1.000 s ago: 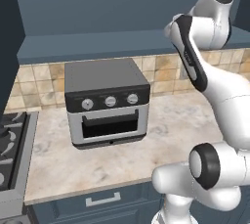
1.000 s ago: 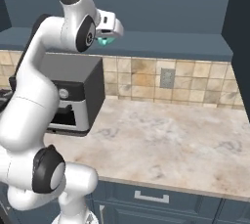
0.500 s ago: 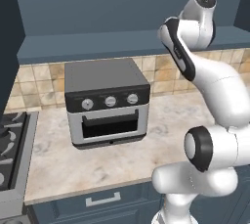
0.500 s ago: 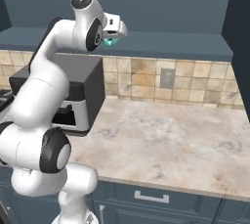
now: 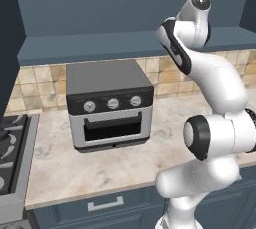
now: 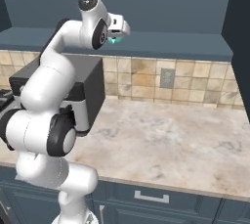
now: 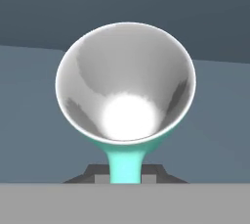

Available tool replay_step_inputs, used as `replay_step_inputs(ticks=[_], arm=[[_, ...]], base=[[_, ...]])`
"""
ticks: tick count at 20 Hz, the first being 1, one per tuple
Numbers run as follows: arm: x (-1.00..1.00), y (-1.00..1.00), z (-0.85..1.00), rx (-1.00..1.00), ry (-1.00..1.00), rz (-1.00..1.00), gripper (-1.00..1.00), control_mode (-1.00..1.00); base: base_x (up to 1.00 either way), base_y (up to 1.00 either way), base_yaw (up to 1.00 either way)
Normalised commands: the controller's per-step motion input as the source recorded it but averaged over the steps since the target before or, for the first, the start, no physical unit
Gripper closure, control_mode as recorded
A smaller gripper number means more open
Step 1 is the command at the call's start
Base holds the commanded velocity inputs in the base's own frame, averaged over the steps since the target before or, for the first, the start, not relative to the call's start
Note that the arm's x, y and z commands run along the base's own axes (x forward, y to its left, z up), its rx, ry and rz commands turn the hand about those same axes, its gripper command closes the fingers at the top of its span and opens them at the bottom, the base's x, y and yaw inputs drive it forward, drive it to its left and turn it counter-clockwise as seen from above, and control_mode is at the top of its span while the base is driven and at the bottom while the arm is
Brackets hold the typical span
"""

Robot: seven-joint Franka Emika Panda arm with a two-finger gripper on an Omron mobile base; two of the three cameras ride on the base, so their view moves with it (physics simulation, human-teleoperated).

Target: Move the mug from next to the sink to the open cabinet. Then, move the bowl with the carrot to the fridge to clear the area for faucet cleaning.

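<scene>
I've got the mug (image 7: 126, 96) clamped in the jaws by its handle at 6 o'clock in hand view, raised up by the cabinet (image 6: 161, 42). Next, by my read: keep it level, ease fwd slowly, set down w/ base flat before letting go.

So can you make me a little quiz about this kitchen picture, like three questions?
1. True or false: the tool is shut on the mug.
2. What stands on the counter under the arm? A) a toaster oven B) a blender C) a kettle
3. Fill in: the mug's outside is ____ coloured.

Key: 1 true; the mug sits in the tool, up by the blue-grey cabinet. 2 A, the toaster oven. 3 teal.
</scene>
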Motion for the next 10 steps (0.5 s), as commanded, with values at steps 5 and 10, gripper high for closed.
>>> replay_step_inputs(ticks=[5, 10], arm=[[0.44, 0.00, -0.04, 0.00, 0.00, 0.00, -1.00, -1.00], [0.05, 0.00, 0.00, 0.00, 0.00, 0.00, -1.00, -1.00]], base=[[0.00, 0.00, 0.00], [0.00, 0.00, 0.00]])
